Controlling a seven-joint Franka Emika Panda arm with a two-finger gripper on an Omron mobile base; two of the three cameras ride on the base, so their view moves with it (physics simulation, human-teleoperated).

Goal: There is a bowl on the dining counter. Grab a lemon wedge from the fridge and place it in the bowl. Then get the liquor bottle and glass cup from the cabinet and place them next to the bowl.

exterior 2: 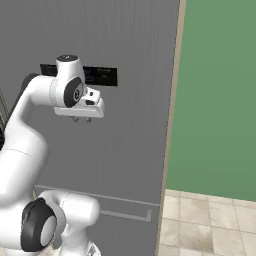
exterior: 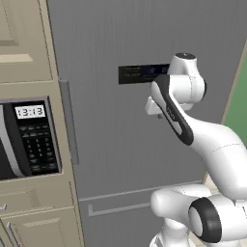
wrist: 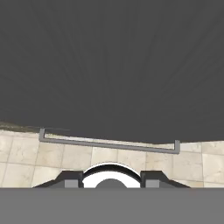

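Fridge (exterior: 135, 144) one, door closed; one microwave (exterior: 29, 137); claw (wrist: 111, 178) spread, empty.

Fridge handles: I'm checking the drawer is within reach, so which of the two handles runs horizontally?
The drawer handle, a thin flat bar low on the fridge. The door handle instead runs vertically along the left edge.

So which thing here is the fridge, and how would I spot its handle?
Look for the tall grey metal front, the fridge, right of the beige cabinets holding the microwave. Its door handle is the slim upright grey bar along the left edge. Unlike the flat horizontal bar on the bottom drawer, it stands vertical, level with the microwave.
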